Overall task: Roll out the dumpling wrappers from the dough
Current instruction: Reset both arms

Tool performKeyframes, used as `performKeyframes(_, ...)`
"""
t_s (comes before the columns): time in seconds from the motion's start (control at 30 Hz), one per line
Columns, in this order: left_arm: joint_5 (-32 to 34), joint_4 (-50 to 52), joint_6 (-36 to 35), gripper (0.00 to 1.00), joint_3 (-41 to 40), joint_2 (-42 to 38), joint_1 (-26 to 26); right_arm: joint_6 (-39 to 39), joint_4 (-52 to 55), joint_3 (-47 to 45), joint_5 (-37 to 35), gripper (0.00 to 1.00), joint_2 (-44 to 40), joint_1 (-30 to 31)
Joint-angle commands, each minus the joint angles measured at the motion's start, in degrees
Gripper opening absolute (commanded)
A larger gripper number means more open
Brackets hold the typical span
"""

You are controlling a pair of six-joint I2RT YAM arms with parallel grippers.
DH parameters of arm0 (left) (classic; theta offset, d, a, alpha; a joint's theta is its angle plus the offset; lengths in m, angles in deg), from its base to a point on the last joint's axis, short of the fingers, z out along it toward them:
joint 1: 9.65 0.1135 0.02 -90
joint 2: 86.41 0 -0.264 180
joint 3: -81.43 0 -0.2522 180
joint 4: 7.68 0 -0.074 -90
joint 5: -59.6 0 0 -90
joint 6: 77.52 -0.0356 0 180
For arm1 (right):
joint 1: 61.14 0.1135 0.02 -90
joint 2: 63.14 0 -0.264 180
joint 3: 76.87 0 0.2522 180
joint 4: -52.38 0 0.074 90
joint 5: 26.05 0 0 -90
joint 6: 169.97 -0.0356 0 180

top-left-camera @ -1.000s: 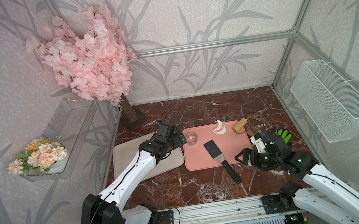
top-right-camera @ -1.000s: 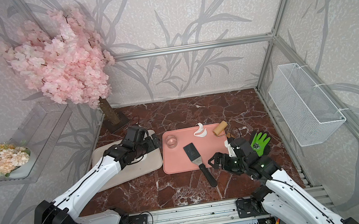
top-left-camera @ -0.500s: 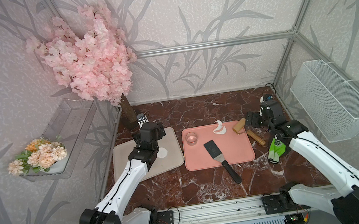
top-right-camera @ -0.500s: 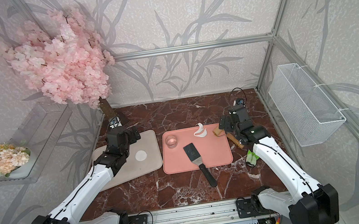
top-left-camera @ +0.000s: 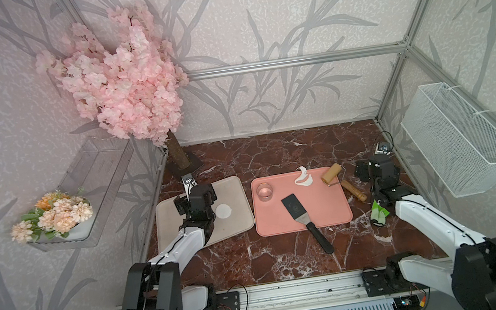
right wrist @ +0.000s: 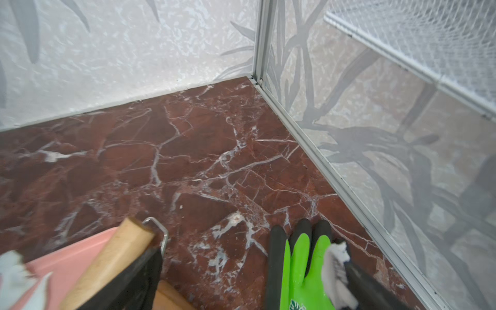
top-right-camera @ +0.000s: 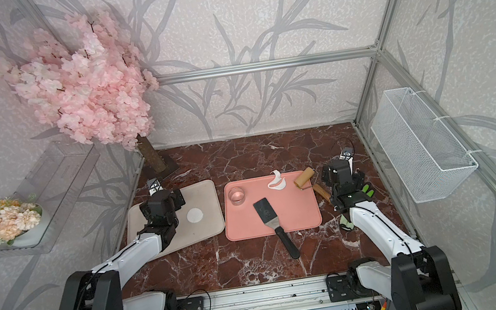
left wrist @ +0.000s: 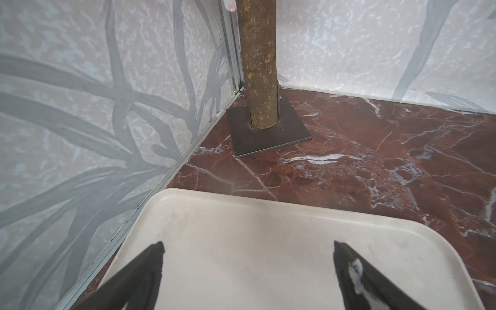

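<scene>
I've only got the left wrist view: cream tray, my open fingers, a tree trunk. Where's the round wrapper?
Observer: The dumpling wrapper lies flat on the cream tray, between the left arm and the pink tray.
Operator: And the roller?
Observer: The wooden roller sits at the pink tray's far right corner, handle out on the marble.
Operator: Any dough left?
Observer: A ragged dough scrap lies on the pink tray beside the roller's drum.

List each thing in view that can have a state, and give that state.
Wrapper: flat on the beige tray.
Dough scrap: lying on the pink tray.
Cup: upright on the pink tray.
Spatula: lying flat, handle off the tray.
Roller: lying at the tray's corner.
Glove: lying on the table.
Left gripper: open, empty.
Right gripper: open, empty.
</scene>
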Motion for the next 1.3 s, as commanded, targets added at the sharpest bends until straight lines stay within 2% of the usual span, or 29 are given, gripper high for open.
performKeyframes(0.0, 0.3, -11.5, -1.6, 1.00, -4.0, 1.3, 0.4, 1.9, -13.4, -3.9, -4.3, 0.99, 3.8, -0.8)
performKeyframes(0.2, -2.3, -22.9, -4.6, 1.00, -7.6, 5.6, 0.5, 7.1, -39.7, -12.7, -3.5, 0.99, 11.8, -1.1)
performKeyframes(0.37, -7.4, -36.4, -6.9, 1.00, -11.8, 7.6, 0.5, 8.5, -56.5, -17.1, 4.1, 0.99, 18.4, -2.5)
performKeyframes(0.47, -9.5, -45.0, -7.5, 1.00, -15.0, 10.7, 0.5, 8.9, -56.4, -17.6, 8.8, 0.99, 18.4, -2.7)
performKeyframes(0.53, -9.8, -52.3, -7.8, 1.00, -16.6, 14.1, 0.9, 8.9, -56.8, -17.4, 13.7, 0.99, 21.3, -3.9)
performKeyframes(0.57, -10.5, -52.7, -7.8, 1.00, -16.5, 14.2, 1.2, 8.9, -59.9, -17.1, 13.4, 0.99, 23.7, -4.1)
performKeyframes(0.6, -10.6, -49.3, -7.5, 1.00, -15.7, 13.1, 1.3, 9.3, -61.7, -17.1, 14.3, 0.99, 24.7, -4.6)
performKeyframes(0.63, -11.3, -44.9, -6.9, 1.00, -14.7, 11.9, 1.5, 8.2, -55.7, -16.1, 14.5, 0.99, 22.5, -4.7)
performKeyframes(0.7, -11.8, -47.7, -6.8, 1.00, -15.2, 13.0, 2.1, 7.3, -48.6, -13.3, 15.6, 0.99, 21.2, -5.5)
performKeyframes(0.8, -12.0, -46.4, -6.7, 1.00, -14.8, 12.6, 2.3, 10.7, -52.8, -13.4, 18.2, 0.99, 23.4, -4.7)
performKeyframes(0.93, -12.1, -45.8, -6.6, 1.00, -14.7, 12.4, 2.3, 12.9, -50.8, -12.7, 23.7, 0.99, 23.0, -4.3)
performKeyframes(1.27, -11.9, -46.0, -6.6, 1.00, -15.0, 12.3, 2.2, 12.2, -49.2, -11.7, 23.9, 0.99, 23.1, -4.9)
